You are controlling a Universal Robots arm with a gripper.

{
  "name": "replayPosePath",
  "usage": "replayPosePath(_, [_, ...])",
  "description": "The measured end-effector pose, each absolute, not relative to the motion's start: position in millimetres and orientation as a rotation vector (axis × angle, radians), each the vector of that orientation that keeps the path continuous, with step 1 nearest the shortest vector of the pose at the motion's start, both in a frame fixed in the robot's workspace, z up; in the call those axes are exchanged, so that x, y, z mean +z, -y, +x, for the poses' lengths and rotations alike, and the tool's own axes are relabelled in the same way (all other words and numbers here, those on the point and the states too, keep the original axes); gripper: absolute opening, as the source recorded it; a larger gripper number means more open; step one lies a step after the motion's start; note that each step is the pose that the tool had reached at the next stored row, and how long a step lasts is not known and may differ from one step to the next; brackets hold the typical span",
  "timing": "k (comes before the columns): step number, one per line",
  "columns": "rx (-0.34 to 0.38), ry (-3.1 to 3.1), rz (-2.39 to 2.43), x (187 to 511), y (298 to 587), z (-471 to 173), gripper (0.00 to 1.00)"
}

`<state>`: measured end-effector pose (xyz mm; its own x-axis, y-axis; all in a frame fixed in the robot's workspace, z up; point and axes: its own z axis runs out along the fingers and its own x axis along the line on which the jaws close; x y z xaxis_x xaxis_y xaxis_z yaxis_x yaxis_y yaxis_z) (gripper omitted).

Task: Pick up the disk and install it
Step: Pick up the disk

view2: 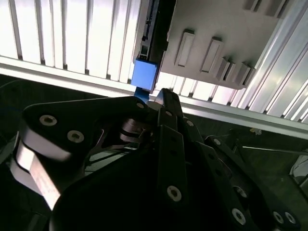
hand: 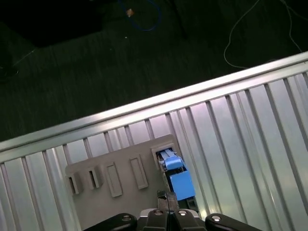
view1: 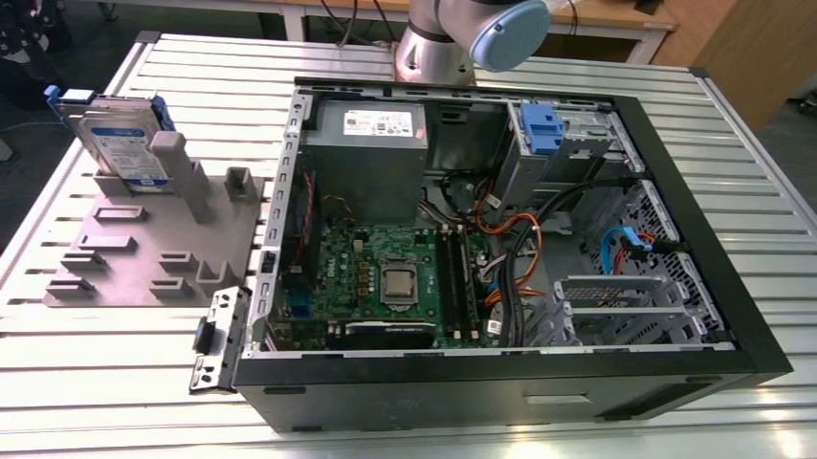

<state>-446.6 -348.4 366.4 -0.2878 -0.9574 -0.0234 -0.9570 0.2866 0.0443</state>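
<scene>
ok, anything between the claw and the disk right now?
Nothing visible. In the first wrist view the disk stands on edge in the grey fixture's end slot, blue frame up and uncovered. The claw hangs over it, open air between.

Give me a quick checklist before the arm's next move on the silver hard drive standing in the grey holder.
1. Silver hard drive with blue plastic frame stands upright in the grey slotted holder: ok.
2. Black gripper above the drive's blue end: ok.
3. Gripper open for grasping: not ok, shut.
4. Drive in the grip: not ok, not held yet.
5. Black computer case lying with its side open: ok.
</scene>
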Motion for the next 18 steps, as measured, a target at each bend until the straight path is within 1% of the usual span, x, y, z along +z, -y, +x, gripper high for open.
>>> replayPosePath(7, [-0.077,2.429,1.976,366.4,348.4,-446.6,0.11])
replayPosePath(18, [-0.077,2.417,1.99,366.4,348.4,-446.6,0.11])
